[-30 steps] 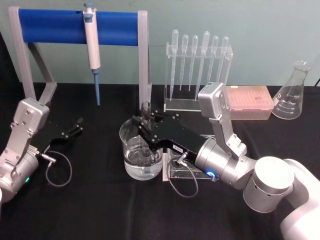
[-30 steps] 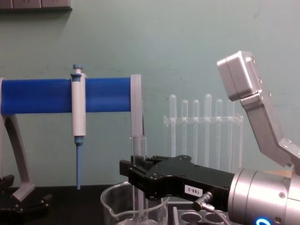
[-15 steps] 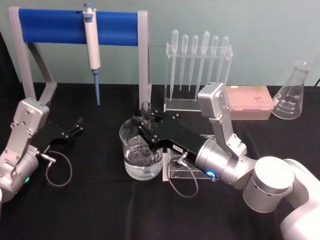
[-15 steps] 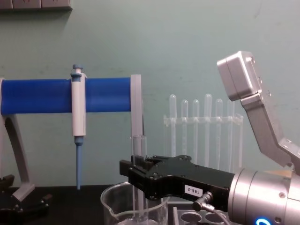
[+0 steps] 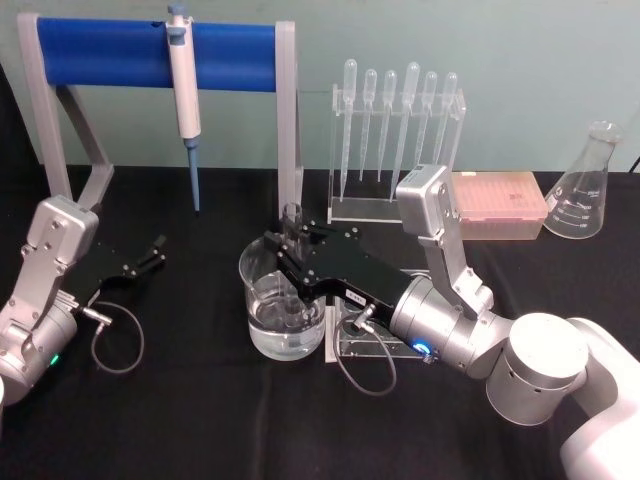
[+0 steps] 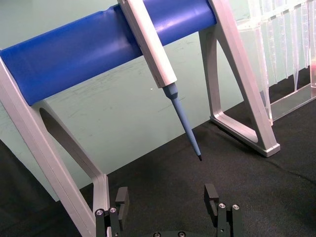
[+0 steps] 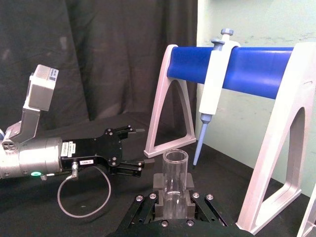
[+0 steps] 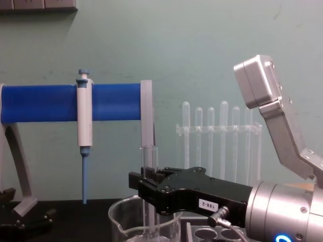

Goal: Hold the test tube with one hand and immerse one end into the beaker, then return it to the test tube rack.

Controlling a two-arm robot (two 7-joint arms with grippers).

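Rack point(image 5: 347, 349) holes sit open mid-table point(image 5: 200, 420), just right of the beaker point(image 5: 262, 335). The right gripper point(image 5: 290, 252) is clamped on the test tube point(image 5: 291, 216), upright so its closed end dips, seemingly into water. The left gripper point(image 5: 152, 254) lies parted near the table's left edge. 6 pipettes point(image 5: 398, 110) stand behind.

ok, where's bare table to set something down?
Free: front table strip before the beaker, between left gripper and right arm; also under the blue stand. Crowded: centre, right gripper holding the test tube in the beaker beside the rack; back right, pipettes, tip box, flask.
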